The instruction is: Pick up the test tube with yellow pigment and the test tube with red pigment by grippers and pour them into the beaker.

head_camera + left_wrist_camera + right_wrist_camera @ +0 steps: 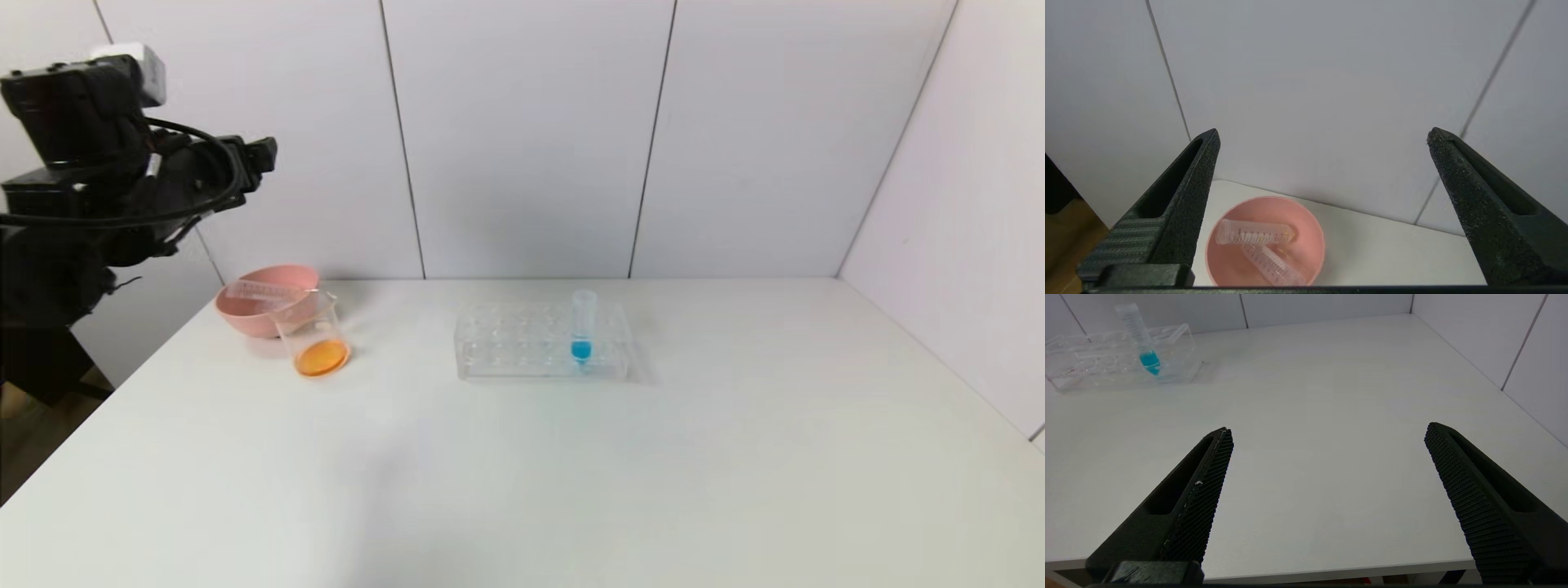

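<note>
The beaker (314, 331) stands at the table's back left, with orange liquid at its bottom. Just behind it sits a pink bowl (245, 314), also in the left wrist view (1314, 228). Two clear tubes lie crossed in the bowl, one (1253, 232) over the other (1271, 265). Neither holds visible yellow or red liquid, so I cannot tell which is which. My left gripper (249, 159) is open and empty, raised high above and left of the bowl; it shows too in the left wrist view (1323, 136). My right gripper (1329, 430) is open and empty over the table's near edge, out of the head view.
A clear many-holed rack (506, 343) stands at the back middle and holds one upright tube of blue liquid (582, 327); both show in the right wrist view, the rack (1094, 363) and the tube (1141, 335). White walls close the back and right.
</note>
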